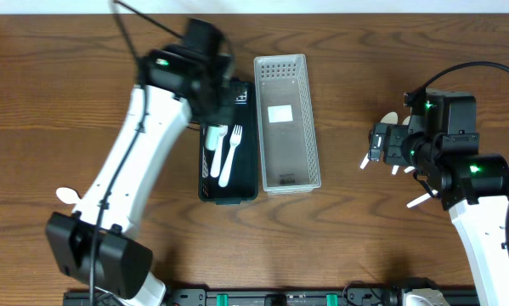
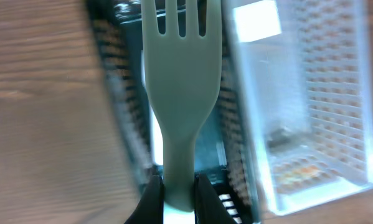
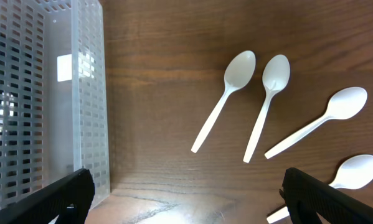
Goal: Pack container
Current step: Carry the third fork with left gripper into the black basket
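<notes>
Work surface: a wooden table (image 1: 59, 102), dark brown, its wavy grain running left to right. Along the far edge, a narrow pale strip (image 1: 339, 5) shows beyond the wood. Lighting is even; shadows are soft, and the wood has a faint sheen.

Dark plastic basket (image 1: 229, 199), white plastic forks (image 1: 230, 157) inside, sat against the left side of a clear perforated plastic bin (image 1: 288, 153); white plastic spoons (image 3: 226, 99) lay on the wooden table (image 1: 364, 68) to its right.
</notes>
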You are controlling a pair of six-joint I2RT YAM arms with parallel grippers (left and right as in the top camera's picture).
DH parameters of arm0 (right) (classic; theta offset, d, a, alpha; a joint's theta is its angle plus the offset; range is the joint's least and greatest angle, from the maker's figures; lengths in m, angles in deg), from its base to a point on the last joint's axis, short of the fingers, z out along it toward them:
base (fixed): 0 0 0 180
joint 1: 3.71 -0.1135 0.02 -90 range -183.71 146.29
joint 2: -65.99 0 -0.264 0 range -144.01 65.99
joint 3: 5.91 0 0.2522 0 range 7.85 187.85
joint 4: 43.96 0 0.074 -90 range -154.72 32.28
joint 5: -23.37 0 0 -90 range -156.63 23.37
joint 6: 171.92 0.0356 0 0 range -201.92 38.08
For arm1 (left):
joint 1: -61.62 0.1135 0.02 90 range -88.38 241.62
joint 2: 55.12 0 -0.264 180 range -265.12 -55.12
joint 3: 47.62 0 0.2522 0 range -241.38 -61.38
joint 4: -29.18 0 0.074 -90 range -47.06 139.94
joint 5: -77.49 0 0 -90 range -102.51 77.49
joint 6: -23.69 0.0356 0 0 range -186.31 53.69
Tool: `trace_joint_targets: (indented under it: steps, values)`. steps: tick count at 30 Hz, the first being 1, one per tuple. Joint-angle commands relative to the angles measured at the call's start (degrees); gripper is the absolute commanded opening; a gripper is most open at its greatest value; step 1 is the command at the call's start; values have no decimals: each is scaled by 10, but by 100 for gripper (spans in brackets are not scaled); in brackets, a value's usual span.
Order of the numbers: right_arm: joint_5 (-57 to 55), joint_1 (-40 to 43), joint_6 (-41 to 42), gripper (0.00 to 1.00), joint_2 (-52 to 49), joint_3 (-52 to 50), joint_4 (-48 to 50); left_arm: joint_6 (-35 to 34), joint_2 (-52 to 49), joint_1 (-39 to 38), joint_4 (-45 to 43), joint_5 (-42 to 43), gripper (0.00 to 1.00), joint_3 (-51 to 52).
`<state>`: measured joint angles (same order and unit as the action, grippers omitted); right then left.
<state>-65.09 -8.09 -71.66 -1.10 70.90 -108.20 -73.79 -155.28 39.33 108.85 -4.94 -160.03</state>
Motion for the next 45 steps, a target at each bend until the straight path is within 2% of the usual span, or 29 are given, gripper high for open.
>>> trace_joint_targets:
  steps: [1,15,20,22,23,27,31,35,41,45]
  values:
    - [2,3,-6,99,0,10,-8,-54,-26,-31,-4,-1,6,2]
    - [2,3,-26,99,0,10,-57,-57,-182,-15,-18,-12,6,6]
    - [2,3,-27,99,0,10,-63,-57,-198,-1,-19,-12,7,6]
    - [2,3,-27,99,0,10,-63,-57,-196,7,-21,-12,26,6]
    - [2,3,-26,99,0,10,-63,-57,-196,9,-21,-11,30,6]
    - [2,3,-26,99,0,10,-60,-49,-191,20,-13,-11,38,6]
    - [2,3,-27,99,0,10,-56,-9,-158,20,-13,-16,40,3]
    - [2,3,-27,99,0,10,-54,-7,-84,20,-6,-83,42,2]
    - [2,3,-26,99,0,10,-39,-9,54,51,0,-194,62,3]
    - [2,3,-26,99,0,10,-33,-106,102,142,45,-222,70,3]
